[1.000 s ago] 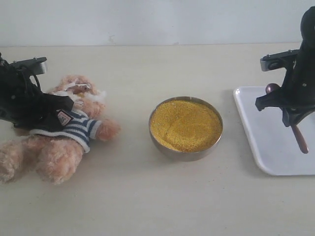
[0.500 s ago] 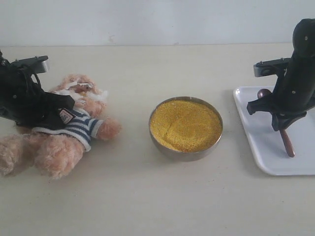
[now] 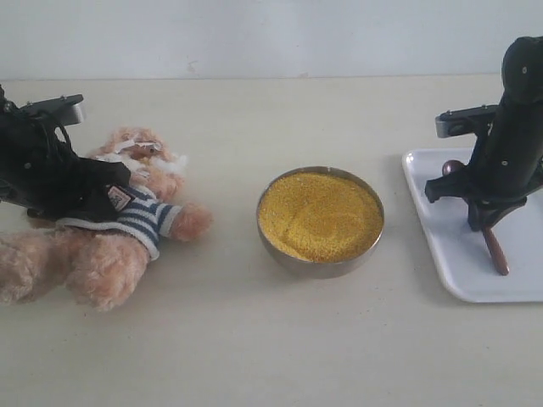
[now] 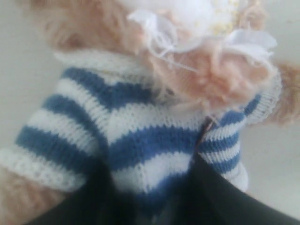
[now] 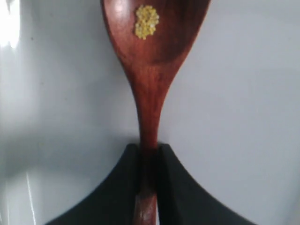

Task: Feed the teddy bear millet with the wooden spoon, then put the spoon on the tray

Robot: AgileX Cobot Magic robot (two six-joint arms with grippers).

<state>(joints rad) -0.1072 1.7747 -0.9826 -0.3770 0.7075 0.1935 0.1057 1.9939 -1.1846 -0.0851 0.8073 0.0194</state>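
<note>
Plush and light brown, the teddy bear lies slumped at the left of the table, with the left gripper at its striped shirt. The wrist view shows dark fingers on either side of the knit, but it is so close and blurred that I cannot tell whether they clamp the cloth or only flank it. The tray sits at the far right. Over it hangs the right gripper, its jaws pressed onto the slim handle of the wooden spoon. The spoon tilts, round bowl up, with the handle end low and seemingly touching the tray. Only a small clump of grains clings inside its bowl. I judge the feeding done and the last step in hand: laying the spoon down. The next move calls for lowering the bowl end until the spoon lies flat, then spreading the jaws and lifting straight up.

Bare table lies between bear, bowl and tray, so neither arm is crowded. The tray's low rim and rounded near corner matter most. The handle end stands near the front edge, so the spoon should settle inward, not over the lip. The tray runs out of view on the right, so room there is unknown. The metal bowl, heaped with millet, stands well apart from the tray.
</note>
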